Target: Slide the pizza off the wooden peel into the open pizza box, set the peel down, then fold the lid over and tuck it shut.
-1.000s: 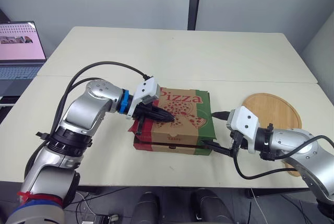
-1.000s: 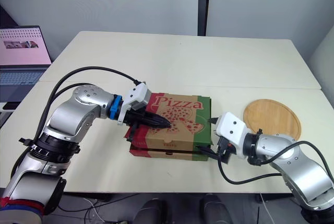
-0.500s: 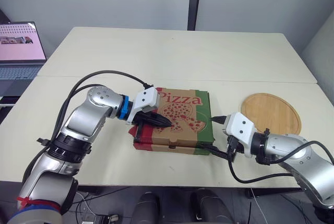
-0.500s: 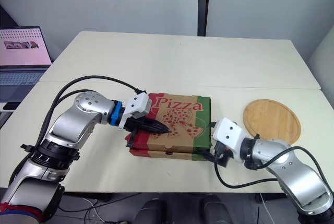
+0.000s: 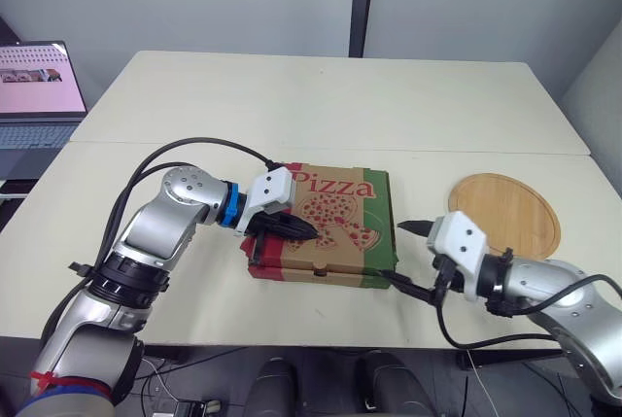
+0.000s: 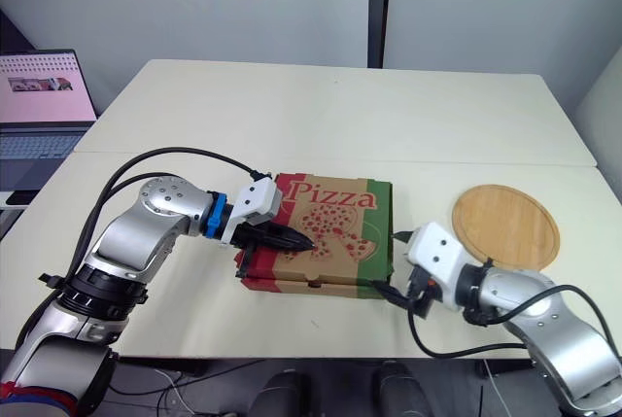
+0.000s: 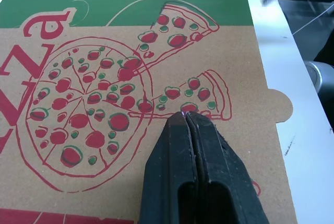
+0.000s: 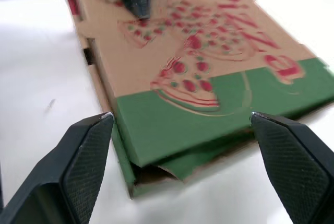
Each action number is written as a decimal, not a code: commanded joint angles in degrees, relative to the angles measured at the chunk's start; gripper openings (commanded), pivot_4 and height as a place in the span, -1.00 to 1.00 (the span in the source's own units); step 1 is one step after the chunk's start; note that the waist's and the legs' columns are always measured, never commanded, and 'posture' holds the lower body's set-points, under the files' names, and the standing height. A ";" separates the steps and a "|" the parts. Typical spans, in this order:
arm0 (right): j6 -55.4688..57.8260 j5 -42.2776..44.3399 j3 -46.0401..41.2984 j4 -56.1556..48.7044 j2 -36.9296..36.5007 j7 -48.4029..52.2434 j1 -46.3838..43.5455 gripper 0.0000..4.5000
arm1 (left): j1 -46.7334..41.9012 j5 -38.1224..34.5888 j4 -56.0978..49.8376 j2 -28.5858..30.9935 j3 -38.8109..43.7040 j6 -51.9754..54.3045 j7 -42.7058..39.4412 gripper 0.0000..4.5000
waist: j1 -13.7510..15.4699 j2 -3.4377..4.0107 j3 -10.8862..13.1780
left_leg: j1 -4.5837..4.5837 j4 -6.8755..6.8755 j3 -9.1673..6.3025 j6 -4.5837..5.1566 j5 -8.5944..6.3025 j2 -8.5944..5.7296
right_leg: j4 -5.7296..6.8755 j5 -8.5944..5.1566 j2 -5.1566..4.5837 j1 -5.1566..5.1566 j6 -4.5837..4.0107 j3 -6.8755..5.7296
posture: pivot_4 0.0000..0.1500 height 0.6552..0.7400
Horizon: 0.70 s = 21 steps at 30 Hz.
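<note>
The pizza box [image 5: 335, 232] lies at the table's front centre with its printed lid folded down. My left gripper [image 5: 309, 228] is shut, and its tip [image 7: 185, 120] presses on the lid over the pizza drawing. My right gripper [image 5: 403, 256] is open just off the box's right front corner, with its fingers [image 8: 86, 166] spread wider than the green lid edge [image 8: 209, 125] and not touching it. At that corner the lid gapes a little over a green flap [image 8: 172, 169]. The round wooden peel [image 5: 505, 213] lies empty on the table to the right of the box.
A laptop [image 5: 34, 96] stands open at the far left on a neighbouring surface. A seam [image 5: 466, 152] runs across the table behind the box. Cables trail from both arms over the table's front part.
The lid has gone down from a raised tilt to nearly flat, with my left gripper lowering on it. My right gripper has drawn back slightly to the right of the corner.
</note>
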 commanded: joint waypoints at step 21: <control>-4.32 -3.45 0.33 11.23 3.35 -3.27 -3.10 -0.76 | 0.54 0.60 -0.77 1.41 1.05 0.46 1.43 -1.00 | 0.03 0.00 0.00 | 0.02 0.00 0.02 0.00 0.00 0.01 | 0.06 -0.02 0.05 -0.02 -0.03 0.04 | 1.00 0.82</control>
